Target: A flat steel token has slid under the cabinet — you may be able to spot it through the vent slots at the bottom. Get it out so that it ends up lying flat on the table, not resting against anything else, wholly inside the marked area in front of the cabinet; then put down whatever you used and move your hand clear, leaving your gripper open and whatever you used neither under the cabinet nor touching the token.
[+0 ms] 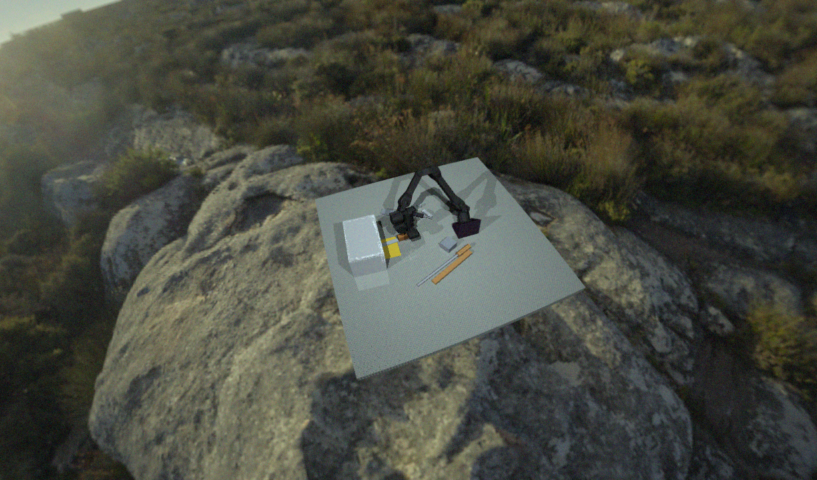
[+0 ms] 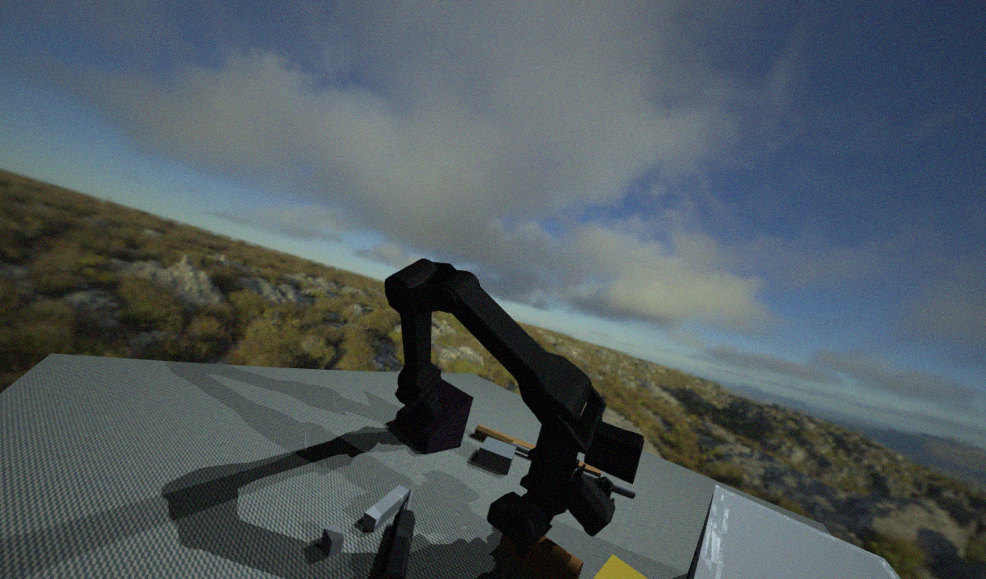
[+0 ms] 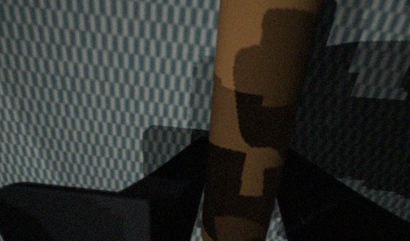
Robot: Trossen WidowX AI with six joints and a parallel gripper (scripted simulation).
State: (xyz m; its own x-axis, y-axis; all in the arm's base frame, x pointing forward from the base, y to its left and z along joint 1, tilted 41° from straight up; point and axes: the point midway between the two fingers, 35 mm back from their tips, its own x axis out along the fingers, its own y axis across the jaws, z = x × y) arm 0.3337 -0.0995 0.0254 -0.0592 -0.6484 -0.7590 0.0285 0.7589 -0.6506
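Note:
My gripper [image 1: 408, 231] [image 2: 528, 536] [image 3: 240, 148] is shut on a brown cylinder-shaped rod [image 3: 258, 50] [image 2: 557, 560] and holds it low over the table, the rod pointing away from the wrist camera. In the top view the gripper stands just right of the yellow marked area [image 1: 391, 247] [image 2: 614, 569], which lies just right of the white cabinet [image 1: 363, 245] [image 2: 770, 539]. The wrist view shows only the rod, both dark fingers and checked table. The steel token shows in no view.
A grey block [image 1: 448, 243] [image 2: 493, 454], a long orange flat stick [image 1: 453, 267], a thin grey rod [image 1: 433, 273] and a short orange piece [image 1: 464, 249] lie right of the gripper. A small grey bar [image 2: 384, 506], a cube [image 2: 330, 538] and a dark bar [image 2: 397, 544] lie behind the arm. The arm's base [image 1: 466, 227] stands nearby.

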